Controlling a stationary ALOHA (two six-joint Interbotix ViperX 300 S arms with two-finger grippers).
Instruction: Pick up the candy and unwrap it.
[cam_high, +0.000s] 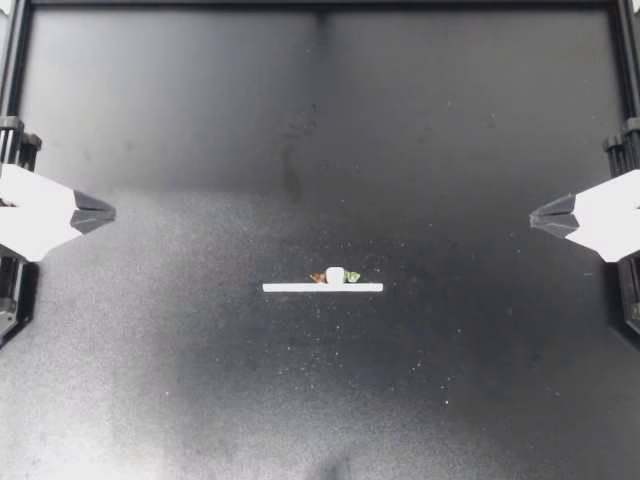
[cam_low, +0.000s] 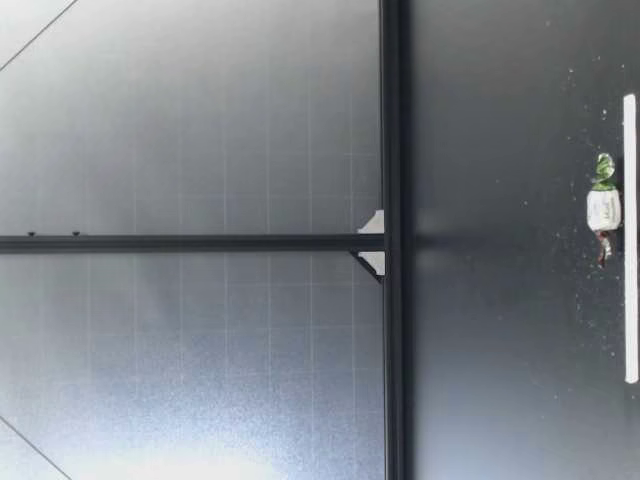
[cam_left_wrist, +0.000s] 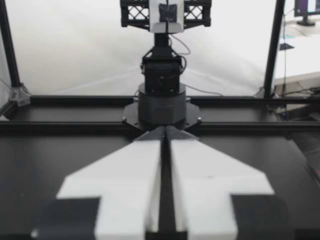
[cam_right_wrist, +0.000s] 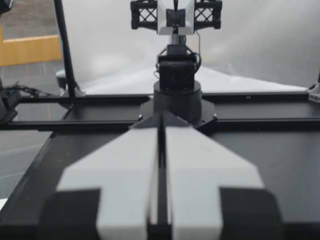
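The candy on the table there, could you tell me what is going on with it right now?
Nothing is handling it yet. The candy lies wrapped, both ends twisted, near the middle of the black table, beside a white strip. My left gripper and right gripper hang at opposite edges of the table, both shut and empty, well away from it.

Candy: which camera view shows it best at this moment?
The low view: the candy is close, so its white body and twisted ends, one green, show as it lies beside the white strip. The top view shows it only small, beside that strip. Neither wrist view shows it.
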